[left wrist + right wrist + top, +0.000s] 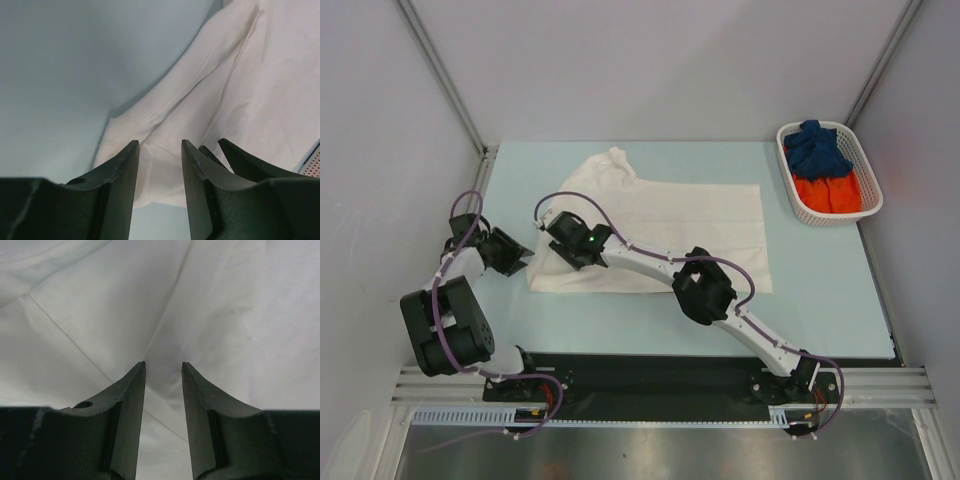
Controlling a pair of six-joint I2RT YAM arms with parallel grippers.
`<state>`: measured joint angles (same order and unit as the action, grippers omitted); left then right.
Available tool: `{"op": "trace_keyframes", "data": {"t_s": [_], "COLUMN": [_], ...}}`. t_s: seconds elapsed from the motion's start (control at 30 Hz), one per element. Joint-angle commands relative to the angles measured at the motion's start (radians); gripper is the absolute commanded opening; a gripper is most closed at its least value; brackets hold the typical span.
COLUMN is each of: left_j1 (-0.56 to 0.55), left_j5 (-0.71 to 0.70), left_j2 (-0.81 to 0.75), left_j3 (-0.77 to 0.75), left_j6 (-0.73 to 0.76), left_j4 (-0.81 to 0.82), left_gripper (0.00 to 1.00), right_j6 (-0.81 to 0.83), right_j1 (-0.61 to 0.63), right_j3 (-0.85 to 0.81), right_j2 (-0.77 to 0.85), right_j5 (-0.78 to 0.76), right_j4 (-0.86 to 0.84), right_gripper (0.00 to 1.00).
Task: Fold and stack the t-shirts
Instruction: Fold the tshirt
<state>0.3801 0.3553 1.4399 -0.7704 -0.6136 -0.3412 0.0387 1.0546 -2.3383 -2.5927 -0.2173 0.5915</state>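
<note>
A white t-shirt point(690, 220) lies spread flat on the pale blue table, with one sleeve bunched at the back left. My left gripper point(520, 257) sits low at the shirt's near left corner; its jaws stand apart point(160, 142) with the cloth's edge point(165, 165) showing in the gap. My right gripper point(553, 232) is close beside it over the shirt's left end, and its dark fingers point(240, 157) show in the left wrist view. Its jaws point(163, 363) stand apart, tips down on the white cloth point(100, 315), where creases meet. Dark blue point(816, 150) and orange point(828, 192) t-shirts lie crumpled in the basket.
A white lattice basket point(786, 170) stands at the back right corner of the table. The right arm point(705, 285) reaches diagonally across the near part of the shirt. Grey walls close in the left, back and right sides.
</note>
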Motion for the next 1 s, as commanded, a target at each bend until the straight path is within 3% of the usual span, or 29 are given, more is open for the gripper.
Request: {"op": "trace_keyframes", "data": {"t_s": [0.0, 0.1, 0.2, 0.3, 0.33, 0.43, 0.97], "left_j1": [0.008, 0.009, 0.008, 0.009, 0.008, 0.008, 0.008], "left_j5": [0.025, 0.022, 0.02, 0.019, 0.013, 0.002, -0.016], "left_j2": [-0.026, -0.03, -0.03, -0.03, -0.03, -0.035, -0.023], "left_j3": [0.005, 0.003, 0.002, -0.001, -0.004, -0.006, -0.013], "left_j6": [-0.017, -0.017, -0.015, -0.011, -0.009, -0.003, 0.018], "left_j4": [0.036, 0.036, 0.031, 0.027, 0.025, 0.021, 0.034], "left_gripper": [0.45, 0.45, 0.46, 0.46, 0.46, 0.47, 0.48], "right_j6": [0.013, 0.013, 0.0, -0.022, -0.026, -0.026, 0.012], "right_j1": [0.004, 0.004, -0.004, -0.018, -0.018, -0.024, -0.163], "right_j3": [-0.015, -0.018, -0.012, -0.01, -0.012, 0.002, 0.013], "right_j2": [-0.003, -0.012, -0.021, -0.02, -0.018, 0.009, 0.118], "right_j5": [0.021, 0.036, 0.05, 0.081, 0.063, 0.041, -0.036], "right_j4": [-0.015, -0.015, -0.016, -0.024, -0.025, -0.045, -0.114], "right_gripper": [0.41, 0.42, 0.37, 0.22, 0.09, 0.0, 0.0]}}
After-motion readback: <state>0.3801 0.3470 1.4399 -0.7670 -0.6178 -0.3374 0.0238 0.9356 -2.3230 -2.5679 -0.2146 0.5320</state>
